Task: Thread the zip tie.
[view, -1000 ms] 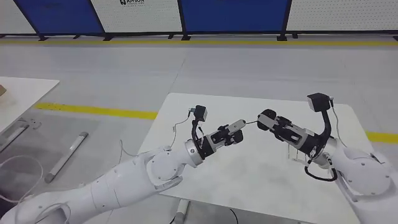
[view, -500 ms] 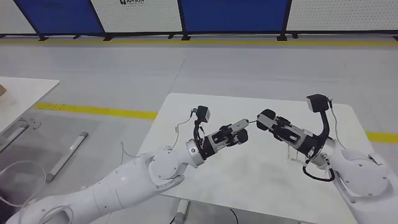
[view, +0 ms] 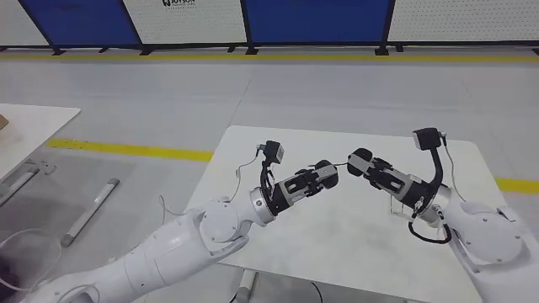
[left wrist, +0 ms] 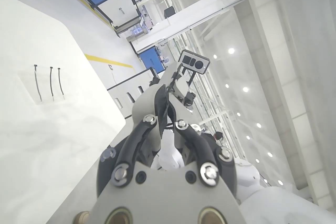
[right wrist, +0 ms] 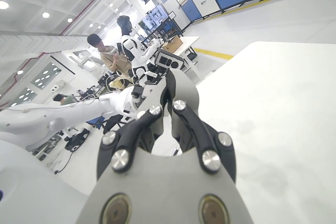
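Clamped the zip tie [view: 341, 165] between the tips of left end effector [view: 331, 169] and right end effector [view: 351, 162], both shut. Probably needed: tail squared to head slot, then eased together slowly.

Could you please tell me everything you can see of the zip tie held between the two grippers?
The zip tie shows as a thin, dark, plastic-looking strand, roughly level, bridging the short gap between the left gripper and right gripper, both shut on it. It hangs above the white table, touching nothing else. Head and tail are too small to tell.
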Controlling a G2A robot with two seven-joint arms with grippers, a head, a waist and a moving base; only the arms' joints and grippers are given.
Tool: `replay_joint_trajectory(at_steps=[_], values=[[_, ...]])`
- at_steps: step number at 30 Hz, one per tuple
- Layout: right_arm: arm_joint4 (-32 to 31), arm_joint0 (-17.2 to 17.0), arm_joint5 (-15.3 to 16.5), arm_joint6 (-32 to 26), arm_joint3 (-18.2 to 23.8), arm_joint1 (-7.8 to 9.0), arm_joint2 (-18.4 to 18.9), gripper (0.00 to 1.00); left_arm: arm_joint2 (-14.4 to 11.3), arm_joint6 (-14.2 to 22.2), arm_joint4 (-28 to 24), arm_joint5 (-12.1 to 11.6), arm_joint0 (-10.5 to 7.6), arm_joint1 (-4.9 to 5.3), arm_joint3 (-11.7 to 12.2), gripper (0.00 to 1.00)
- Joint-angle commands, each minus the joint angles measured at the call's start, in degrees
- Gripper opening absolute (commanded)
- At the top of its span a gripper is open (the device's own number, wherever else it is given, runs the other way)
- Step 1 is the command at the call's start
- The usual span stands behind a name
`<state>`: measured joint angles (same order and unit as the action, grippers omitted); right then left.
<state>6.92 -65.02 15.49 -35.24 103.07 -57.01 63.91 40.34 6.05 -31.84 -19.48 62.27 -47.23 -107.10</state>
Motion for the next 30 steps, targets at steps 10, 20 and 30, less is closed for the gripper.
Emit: replay_joint_trajectory(at_steps=[10,20,30], values=[[2.64,1.52,0.56,-1.38,-2.78,-0.99,-1.60,0.00,2.87,1.68,1.23,0.00,2.44,-0.98,0.00,0.51],[2.49,1.74,0.97,-1.47,-3.56,-1.56,-1.67,0.00,3.97,2.04,1.31,0.30,3.08,-2.37,0.72,0.00],[1.89,0.97,0.81,-1.74,-3.14,-1.79,-0.65,0.00,5.16,2.83,2.05,1.08,3.90,-3.45,1.05,0.00]])
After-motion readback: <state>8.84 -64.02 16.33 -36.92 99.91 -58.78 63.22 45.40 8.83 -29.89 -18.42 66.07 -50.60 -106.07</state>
